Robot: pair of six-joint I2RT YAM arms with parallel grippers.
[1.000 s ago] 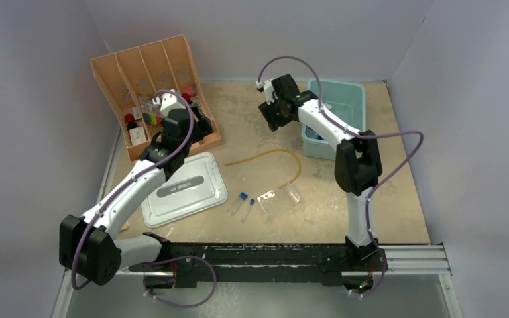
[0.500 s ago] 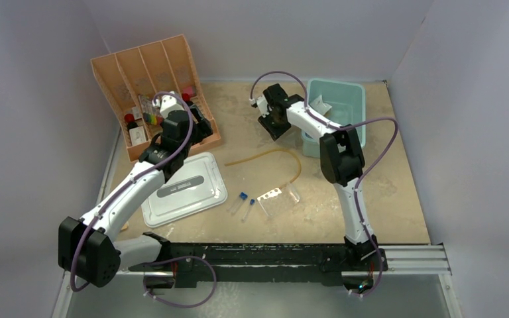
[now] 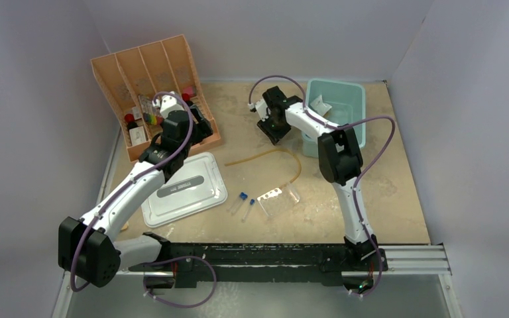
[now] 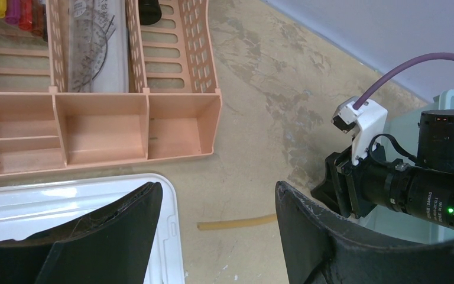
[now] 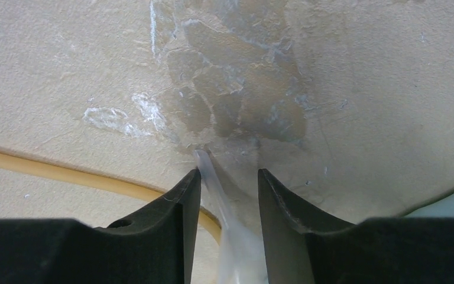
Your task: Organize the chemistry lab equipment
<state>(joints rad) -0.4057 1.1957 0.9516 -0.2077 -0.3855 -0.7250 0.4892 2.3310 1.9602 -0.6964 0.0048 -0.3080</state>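
In the right wrist view my right gripper [image 5: 229,173] is closing on a thin clear plastic piece [image 5: 236,245] that slants between its jaws. The piece's tip pokes out past the left finger. The tan rubber tube [image 5: 65,171] curves on the table just beneath. From the top view this gripper [image 3: 275,134] hangs left of the teal bin [image 3: 354,99], above the tube [image 3: 272,154]. The left gripper [image 4: 217,184] is open and holds nothing, over the front right corner of the orange organizer. Two blue-capped test tubes [image 3: 242,198] lie beside the clear holed rack [image 3: 277,199].
The orange divided organizer [image 3: 172,63] stands at the back left with small items in its compartments. The grey lid [image 3: 185,189] lies in front of it. A pale item [image 3: 319,103] sits in the teal bin. Walls close in the table at the back and sides.
The right gripper has moved down toward the tube, and its jaws have narrowed. The left arm has not moved.
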